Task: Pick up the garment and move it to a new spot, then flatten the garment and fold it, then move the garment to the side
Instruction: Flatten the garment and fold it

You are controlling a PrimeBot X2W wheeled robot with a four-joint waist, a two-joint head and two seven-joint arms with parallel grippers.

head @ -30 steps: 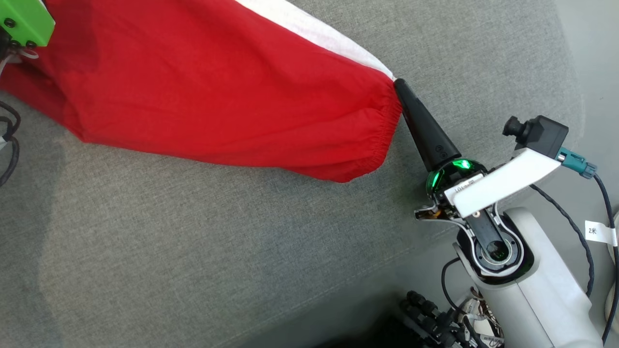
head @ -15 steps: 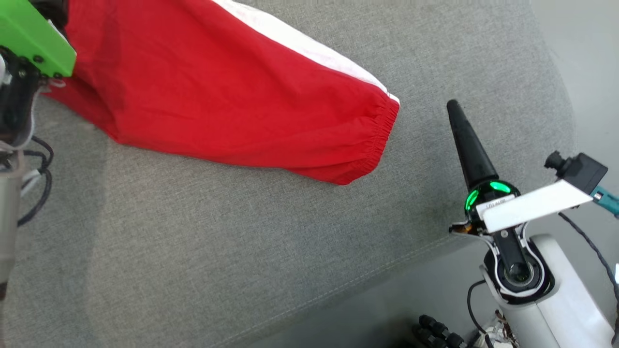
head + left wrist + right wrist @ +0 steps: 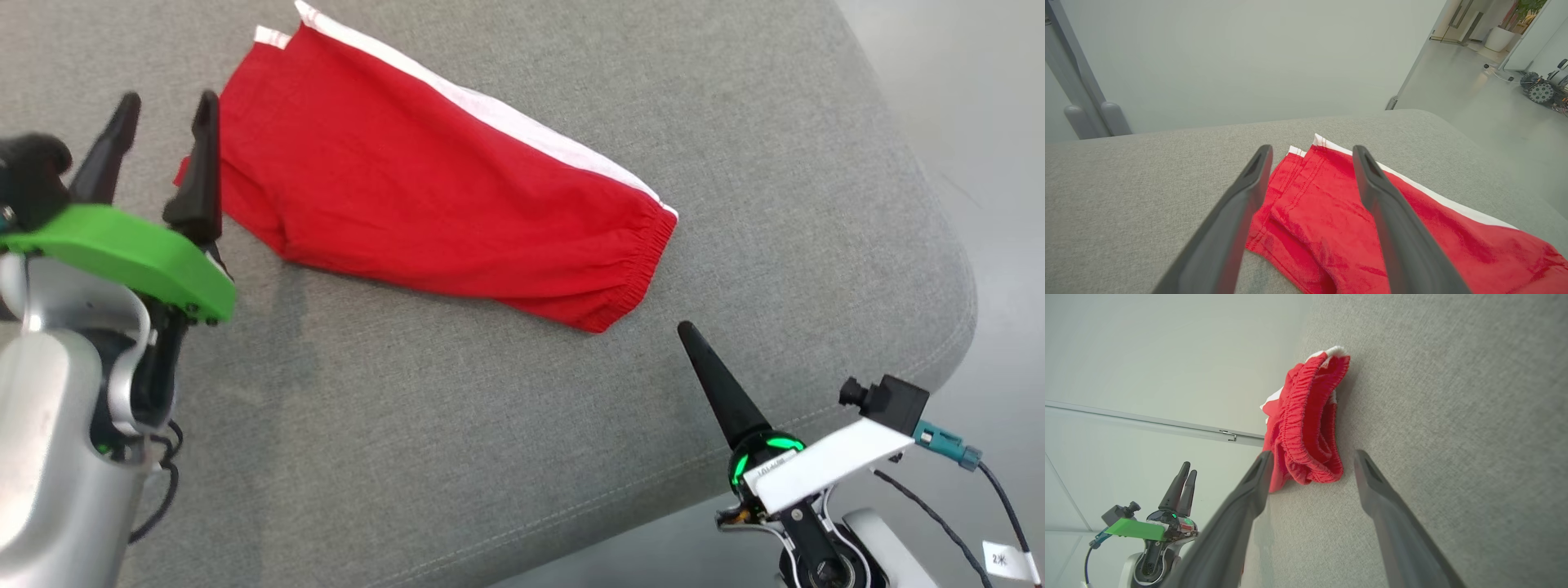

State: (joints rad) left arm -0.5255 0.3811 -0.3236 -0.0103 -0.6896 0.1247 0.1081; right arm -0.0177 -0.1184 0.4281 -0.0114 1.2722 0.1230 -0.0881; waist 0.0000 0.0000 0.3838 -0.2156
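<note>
Has drawn the right jaws back off the folded red cloth shorts with a white side stripe (image 3: 441,188), touched at the elastic waistband a second ago. Holds these and the left jaws wide open, gripping nothing: left fingers (image 3: 200,163) at the shorts' left end, right finger (image 3: 718,384) apart, near-right of the waistband. Leaves the shorts flat on the grey fabric surface (image 3: 408,425)

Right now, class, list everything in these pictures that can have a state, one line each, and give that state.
red shorts: folded over, lying flat on the grey cushion, held by nothing.
left gripper: open, empty, beside the shorts' leg-hem end.
right gripper: open, empty, clear of the shorts' waistband end.
light ring on the right gripper: lit green.
</note>
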